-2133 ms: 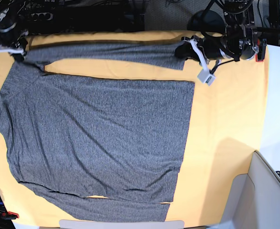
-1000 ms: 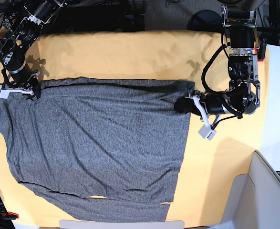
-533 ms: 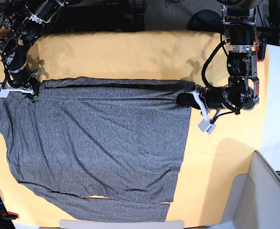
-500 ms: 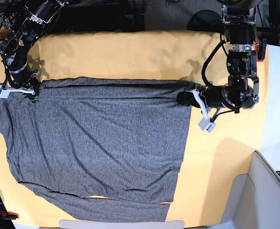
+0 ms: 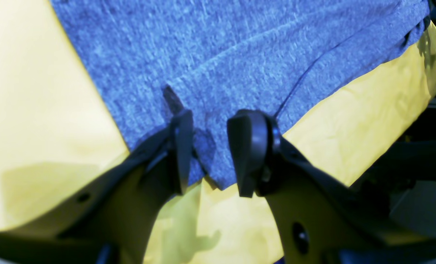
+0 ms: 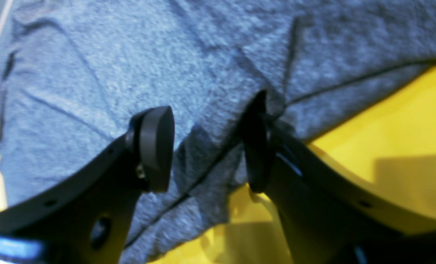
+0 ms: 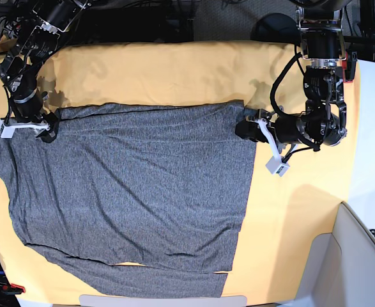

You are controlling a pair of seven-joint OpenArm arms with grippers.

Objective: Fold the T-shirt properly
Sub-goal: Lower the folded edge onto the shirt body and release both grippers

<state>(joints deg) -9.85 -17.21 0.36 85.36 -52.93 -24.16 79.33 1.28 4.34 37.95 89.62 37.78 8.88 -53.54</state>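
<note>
T-shirt [image 7: 130, 185]: spread flat on the yellow-orange cloth sheet [image 7: 168, 70], one long side of its body folded along its top edge.
Left gripper [image 5: 210, 146]: jaws parted over the shirt's hem corner, nothing pinched.
Right gripper [image 6: 207, 146]: jaws parted at the shirt's shoulder end, fabric bunched between them.
Risk: cloth may catch on a finger [image 6: 256, 143] as the arms lift, dragging the folded side out of place.
</note>
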